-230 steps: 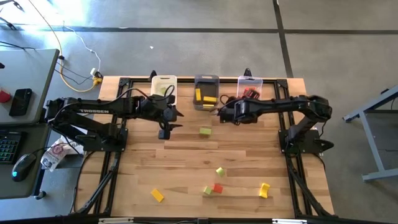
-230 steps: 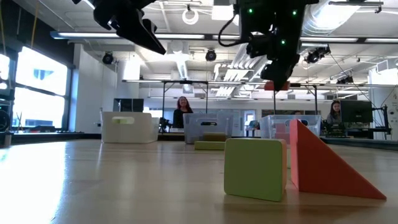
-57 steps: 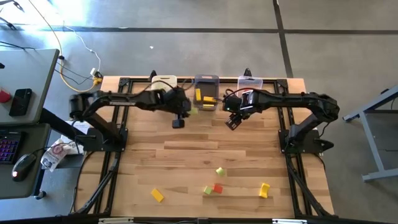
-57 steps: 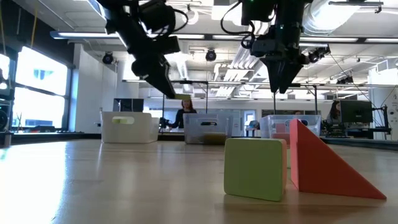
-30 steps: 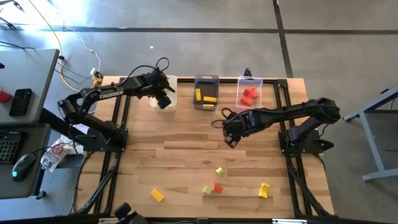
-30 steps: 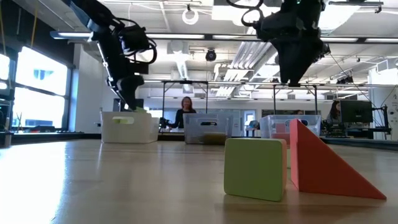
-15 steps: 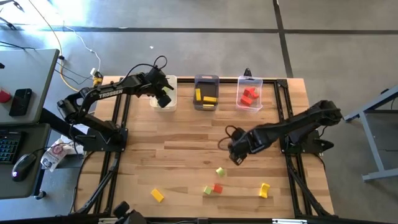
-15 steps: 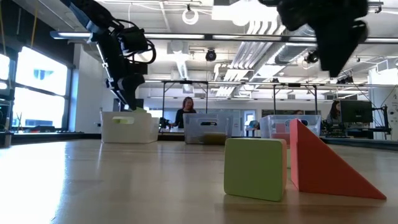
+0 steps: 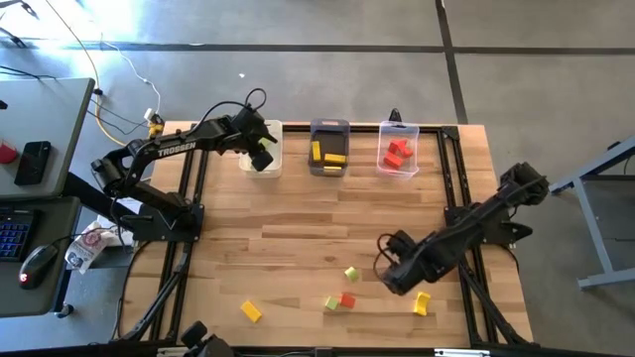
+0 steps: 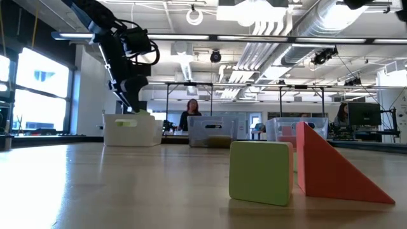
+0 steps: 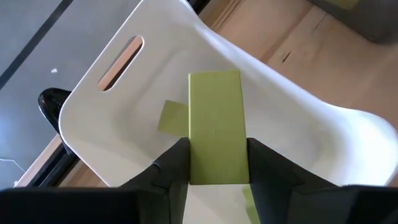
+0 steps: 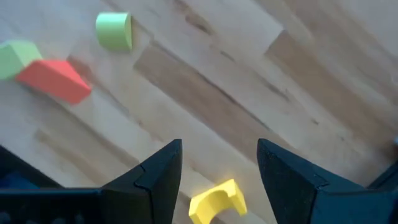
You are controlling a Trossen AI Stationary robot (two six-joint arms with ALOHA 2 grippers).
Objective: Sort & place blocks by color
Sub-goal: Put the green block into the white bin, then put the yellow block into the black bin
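My left gripper hangs over the white bin, shut on a light green bar block. Another green block lies on the bin's floor. My right gripper is open above the table's near right part. In the right wrist view a yellow arch block lies on the wood below the gap between its fingers, untouched. Near it rest a green cylinder, a red wedge and a green block. Another yellow block lies near the table's near edge. My left gripper pinches the green bar between its two fingers, on the long sides near the end closest to the wrist. The bar lies along the fingers and sticks out past their tips. The fingers point down from above, and the bar hangs clear over the white bin's inside.
The dark grey bin holds yellow blocks and the clear bin holds red ones; all three bins stand along the far edge. In the low view a green block and the red wedge stand close to the camera. People sit beyond the table.
My right gripper has travelled from the table's middle toward the near edge and to the right, ending beside the loose blocks by the yellow arch. It has left the low view. My left gripper has moved over the white bin with the green bar.
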